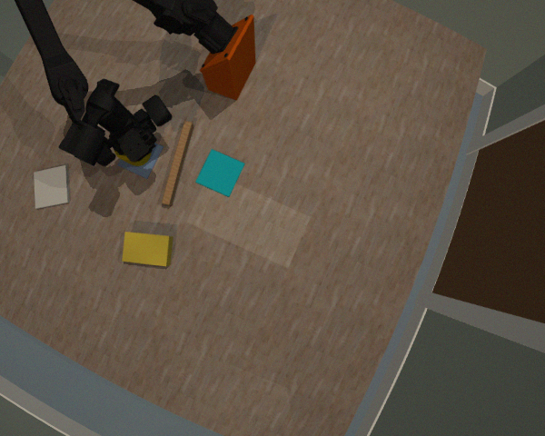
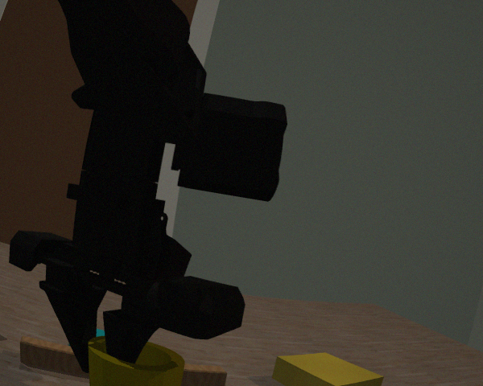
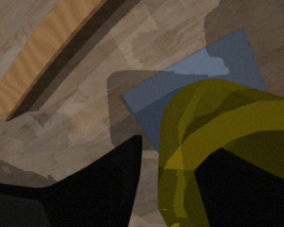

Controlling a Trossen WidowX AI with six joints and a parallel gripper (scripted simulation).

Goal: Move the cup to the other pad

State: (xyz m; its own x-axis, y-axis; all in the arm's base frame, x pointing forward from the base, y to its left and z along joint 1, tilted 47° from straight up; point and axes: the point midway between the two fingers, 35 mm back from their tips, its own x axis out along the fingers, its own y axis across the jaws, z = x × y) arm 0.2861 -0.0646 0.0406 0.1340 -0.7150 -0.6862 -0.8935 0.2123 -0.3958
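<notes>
Yellow cup [image 3: 205,151] stands on the blue-grey pad [image 3: 199,72] directly under the gripper [image 2: 102,332], whose jaws straddle one side of the cup's wall: one finger [image 2: 125,336] dips inside the rim, the other runs down the outside. They are partly closed, and whether they press the wall cannot be told. Just beyond the gripper lies a wooden strip [image 1: 177,163], with the teal pad [image 1: 220,172] past it.

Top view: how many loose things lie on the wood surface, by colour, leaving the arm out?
Yellow: 2 (cup, block)
Blue pad: 1
Teal pad: 1
White square: 1
Tan bar: 1
Total: 6
</notes>
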